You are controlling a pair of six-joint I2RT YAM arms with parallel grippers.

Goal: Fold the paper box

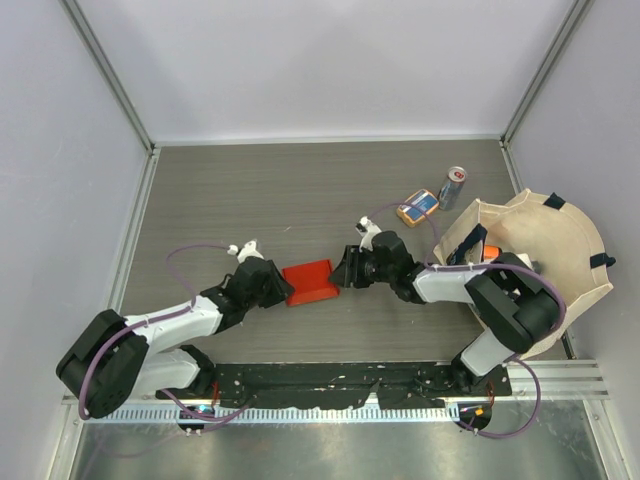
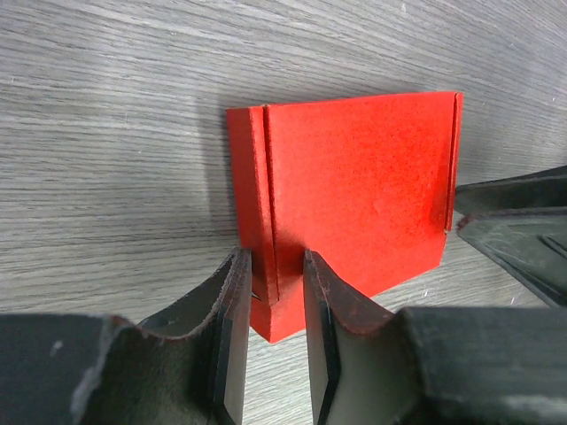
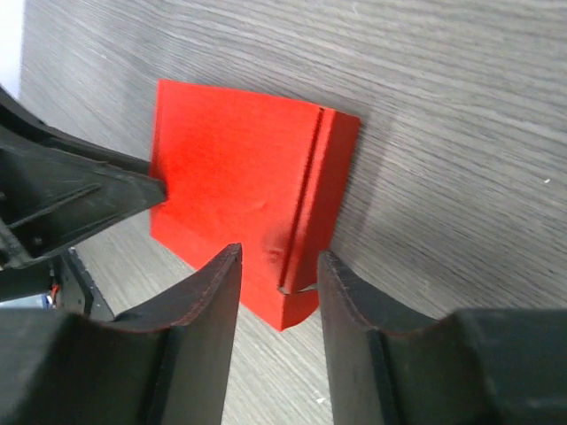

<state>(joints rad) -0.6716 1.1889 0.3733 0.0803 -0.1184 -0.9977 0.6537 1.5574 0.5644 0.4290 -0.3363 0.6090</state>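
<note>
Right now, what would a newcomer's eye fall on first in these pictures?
The bright red box lies in the middle of the grey table. The left claw and right claw meet it from either end, each straddling a folded edge. Off to the right sit a cream bag, a can and an orange-and-blue packet.

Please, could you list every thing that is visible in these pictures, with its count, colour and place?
paper box: 1, bright red, middle of the table, between both grippers
packet: 1, orange and blue, far right, beside the can
can: 1, silver with red and blue, far right
bag: 1, cream cloth with dark handles, right edge
table: 1, grey wood grain
left gripper: 1, black, fingers astride the box's left end
right gripper: 1, black, open, fingers astride the box's right end
</note>
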